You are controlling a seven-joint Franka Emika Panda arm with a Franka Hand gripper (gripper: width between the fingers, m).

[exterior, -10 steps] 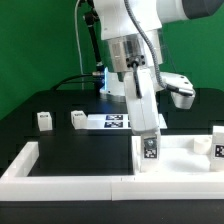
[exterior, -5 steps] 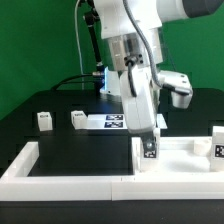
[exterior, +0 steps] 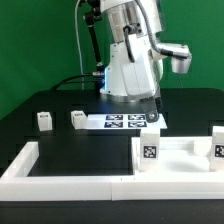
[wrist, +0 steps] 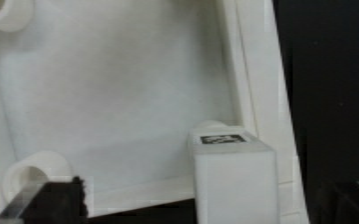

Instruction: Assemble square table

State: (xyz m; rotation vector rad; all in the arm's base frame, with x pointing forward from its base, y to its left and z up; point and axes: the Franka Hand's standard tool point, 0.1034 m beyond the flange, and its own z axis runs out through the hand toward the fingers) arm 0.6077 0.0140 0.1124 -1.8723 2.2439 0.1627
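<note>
The square table's white panel lies upside down at the exterior view's right. One tagged leg stands on its near left corner and another on its right corner. Two loose legs sit on the black table at the left. My gripper hangs open above and behind the near left leg, holding nothing. In the wrist view that leg stands on the panel below my open gripper, with one dark finger beside it.
The marker board lies behind the panel. A long white L-shaped border wall runs along the front and left. A green backdrop stands behind the black table.
The jaws opened off the leg on the panel's near left corner. The arm then rose and drew back, leaving the leg standing.
</note>
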